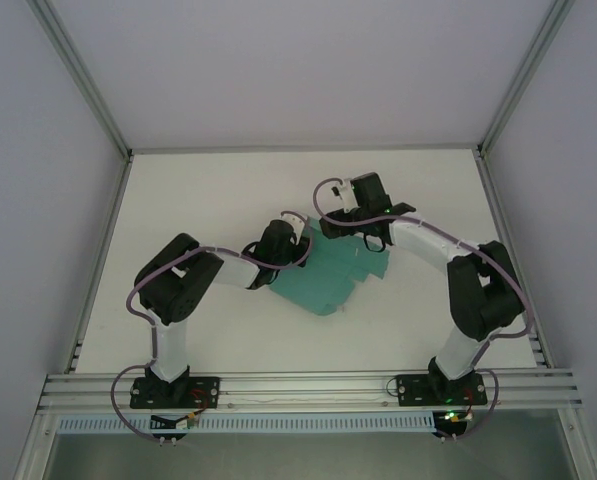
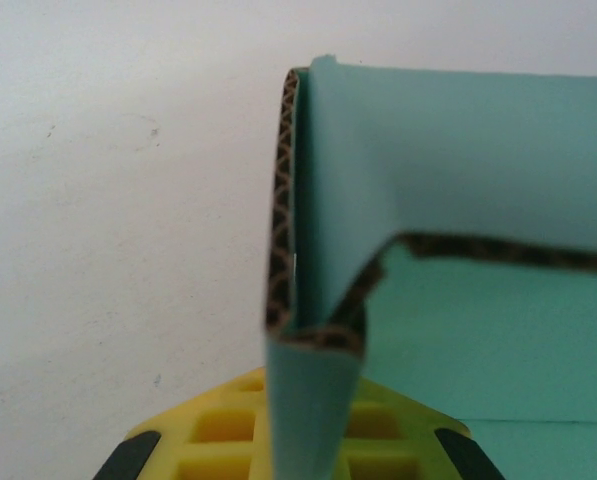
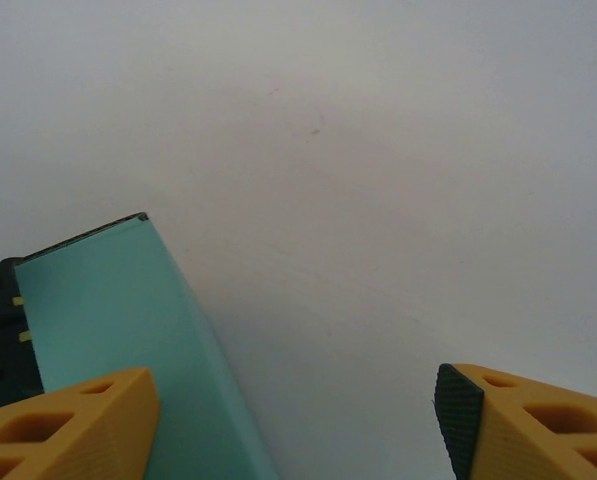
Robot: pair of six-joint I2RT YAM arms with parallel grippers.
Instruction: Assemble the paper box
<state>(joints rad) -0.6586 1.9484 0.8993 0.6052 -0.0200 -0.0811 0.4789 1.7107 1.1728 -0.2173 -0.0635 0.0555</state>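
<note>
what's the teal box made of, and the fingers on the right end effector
The paper box: corrugated card with a matte teal facing; its cut edges show brown wavy fluting. The right end effector fingers: probably hard yellow plastic, moulded with open cells; the black pad on one inner face looks like rubber, though uncertain.

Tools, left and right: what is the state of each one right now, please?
Left tool: closed on a flap of the paper box.
Right tool: open, holding nothing.
</note>
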